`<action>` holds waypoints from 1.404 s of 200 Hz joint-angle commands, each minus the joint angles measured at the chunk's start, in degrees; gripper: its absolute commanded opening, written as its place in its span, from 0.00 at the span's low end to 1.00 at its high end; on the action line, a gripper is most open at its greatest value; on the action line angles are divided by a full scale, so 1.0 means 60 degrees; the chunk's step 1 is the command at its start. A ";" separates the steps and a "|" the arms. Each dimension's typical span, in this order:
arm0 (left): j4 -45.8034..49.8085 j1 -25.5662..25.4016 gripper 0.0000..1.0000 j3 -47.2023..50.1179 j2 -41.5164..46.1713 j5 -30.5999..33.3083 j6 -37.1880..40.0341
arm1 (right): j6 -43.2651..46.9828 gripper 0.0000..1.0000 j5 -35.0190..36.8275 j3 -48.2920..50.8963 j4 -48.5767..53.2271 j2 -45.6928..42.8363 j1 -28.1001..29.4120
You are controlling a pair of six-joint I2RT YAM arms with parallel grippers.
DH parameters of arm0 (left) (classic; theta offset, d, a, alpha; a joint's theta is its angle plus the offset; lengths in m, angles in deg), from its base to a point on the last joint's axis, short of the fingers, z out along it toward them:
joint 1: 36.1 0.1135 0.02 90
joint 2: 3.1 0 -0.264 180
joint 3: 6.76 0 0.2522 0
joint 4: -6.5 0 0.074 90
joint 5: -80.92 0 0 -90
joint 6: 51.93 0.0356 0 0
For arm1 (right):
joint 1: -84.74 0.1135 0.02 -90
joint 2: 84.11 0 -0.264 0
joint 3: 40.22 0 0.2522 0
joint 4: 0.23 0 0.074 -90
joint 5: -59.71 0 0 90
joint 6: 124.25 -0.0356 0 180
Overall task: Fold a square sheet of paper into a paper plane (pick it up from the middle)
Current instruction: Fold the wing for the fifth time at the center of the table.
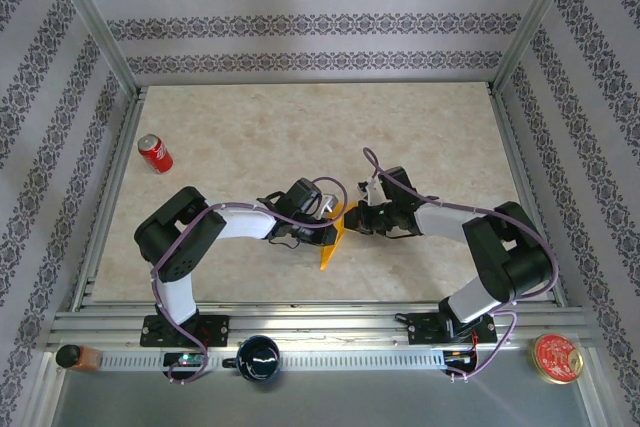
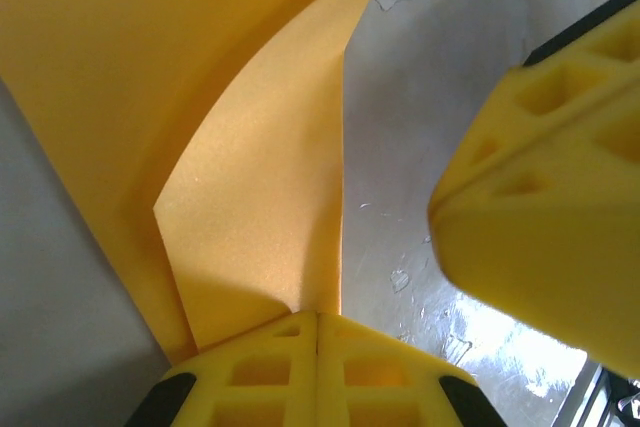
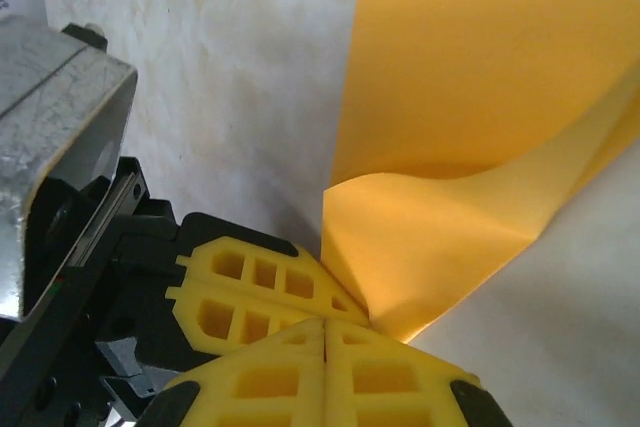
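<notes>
Orange-yellow thin paper sheet (image 1: 331, 243), partly folded, sits between the left tool (image 1: 333, 213) and the right tool (image 1: 353, 217) over the pale stone-patterned tabletop (image 1: 300, 127). From the left wrist, the left tool (image 2: 318, 319) is pressed together, pinching the sheet (image 2: 260, 197) at its tips. From the right wrist, the right tool (image 3: 327, 327) likewise pinches a fold of the sheet (image 3: 440, 237) just ahead.
</notes>
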 commanded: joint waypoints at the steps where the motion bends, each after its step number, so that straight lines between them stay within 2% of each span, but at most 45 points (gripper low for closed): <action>1: 0.1937 -0.0154 0.00 0.0430 -0.0346 0.0249 0.0322 | 0.0383 0.05 0.0232 -0.0265 0.0054 0.0311 0.0071; 54: 0.2013 -0.0154 0.00 0.0437 -0.0356 0.0318 0.0264 | 0.0579 0.05 0.0084 -0.1066 0.0037 0.1259 0.0027; 112: 0.2006 -0.0162 0.00 0.0518 -0.0424 0.0308 0.0241 | 0.0804 0.05 0.0615 -0.1117 0.0058 0.2134 -0.0379; 219: 0.2126 -0.0168 0.00 0.0625 -0.0491 0.0241 0.0322 | 0.0379 0.07 0.1060 -0.1435 -0.0411 0.2541 -0.1599; 248: 0.2232 -0.0197 0.00 0.0539 -0.0419 0.0266 0.0336 | 0.0389 0.08 0.1530 -0.1468 -0.0422 0.2424 -0.1958; 281: 0.2256 -0.0223 0.00 0.0525 -0.0376 0.0300 0.0304 | 0.0380 0.08 0.1050 -0.1590 -0.0501 0.2252 -0.2262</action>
